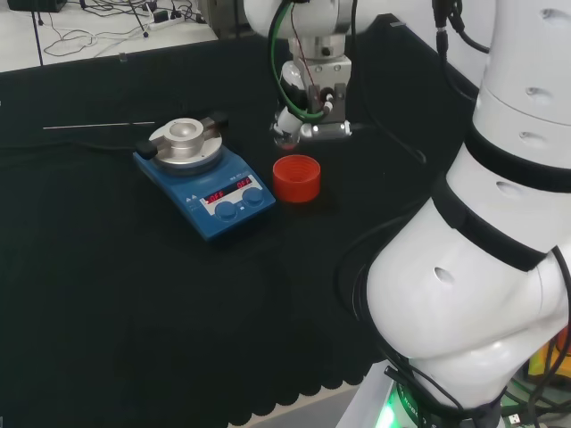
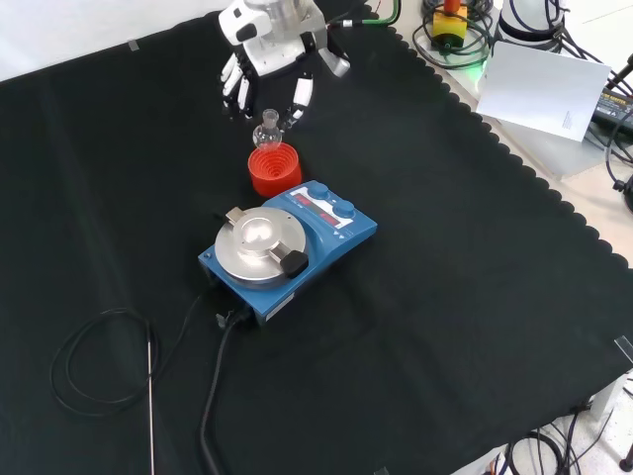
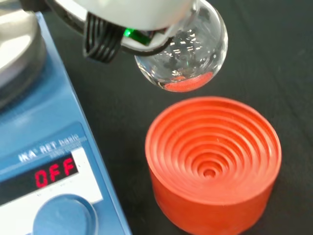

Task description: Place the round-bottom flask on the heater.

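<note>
You had the heater (image 2: pixel 287 247) nearest in the front view, its dished metal top bare to receive the bulb. Just behind it stood the red ribbed stand (image 2: pixel 274 169), empty. Farthest, the hand (image 2: pixel 265 74) pinched the round-bottom flask (image 2: pixel 267 128) by its neck, holding it lifted clear above that stand

black cloth (image 2: pixel 475 297), pale floor (image 1: pixel 80 31), cables (image 1: pixel 116 13)

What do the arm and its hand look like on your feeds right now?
The arm has glossy white rounded links with black bands at the joints. Green and dark cables run down near the wrist. The hand is white-bodied, with black and white fingers.
</note>
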Robot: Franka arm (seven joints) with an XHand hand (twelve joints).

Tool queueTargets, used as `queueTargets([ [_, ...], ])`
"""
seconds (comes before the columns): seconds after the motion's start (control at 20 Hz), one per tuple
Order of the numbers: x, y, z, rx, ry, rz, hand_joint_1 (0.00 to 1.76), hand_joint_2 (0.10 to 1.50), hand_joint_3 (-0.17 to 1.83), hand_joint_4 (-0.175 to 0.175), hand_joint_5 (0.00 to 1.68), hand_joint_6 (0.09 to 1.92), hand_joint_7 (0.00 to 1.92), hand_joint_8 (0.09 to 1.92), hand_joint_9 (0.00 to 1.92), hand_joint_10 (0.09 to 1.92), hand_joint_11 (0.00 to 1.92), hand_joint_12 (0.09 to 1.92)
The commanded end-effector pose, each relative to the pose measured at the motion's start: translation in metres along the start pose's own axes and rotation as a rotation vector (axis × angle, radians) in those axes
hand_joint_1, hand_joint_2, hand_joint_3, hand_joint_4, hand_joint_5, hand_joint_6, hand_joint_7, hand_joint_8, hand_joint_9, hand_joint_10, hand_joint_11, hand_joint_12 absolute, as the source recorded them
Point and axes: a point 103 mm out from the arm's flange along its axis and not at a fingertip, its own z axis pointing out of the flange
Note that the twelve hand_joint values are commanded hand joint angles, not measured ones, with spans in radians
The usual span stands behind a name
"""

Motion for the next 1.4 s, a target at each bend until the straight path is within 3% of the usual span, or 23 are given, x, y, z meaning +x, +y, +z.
queueTargets([
  [0.05, 0.022, 0.000, -0.026, -0.011, -0.024, -0.037, 1.14, 0.64, 0.78, 0.038, 1.19, 0.88, 0.63, 0.68, 0.86, 0.51, 0.66, 1.25],
  [0.25, 0.039, 0.004, -0.042, -0.025, -0.032, -0.064, 1.14, 0.64, 0.78, 0.041, 1.19, 0.87, 0.64, 0.68, 0.87, 0.51, 0.66, 1.25],
  [0.6, 0.076, 0.014, -0.055, 0.007, -0.054, -0.125, 1.14, 0.63, 0.79, 0.045, 1.20, 0.86, 0.65, 0.68, 0.88, 0.51, 0.67, 1.24],
  [0.9, 0.113, 0.023, -0.056, 0.019, -0.061, -0.166, 1.14, 0.62, 0.79, 0.046, 1.21, 0.85, 0.65, 0.68, 0.88, 0.50, 0.67, 1.24],
  [1.4, 0.149, 0.039, -0.050, 0.028, -0.078, -0.211, 1.14, 0.62, 0.79, 0.046, 1.21, 0.85, 0.64, 0.68, 0.87, 0.50, 0.67, 1.24],
])
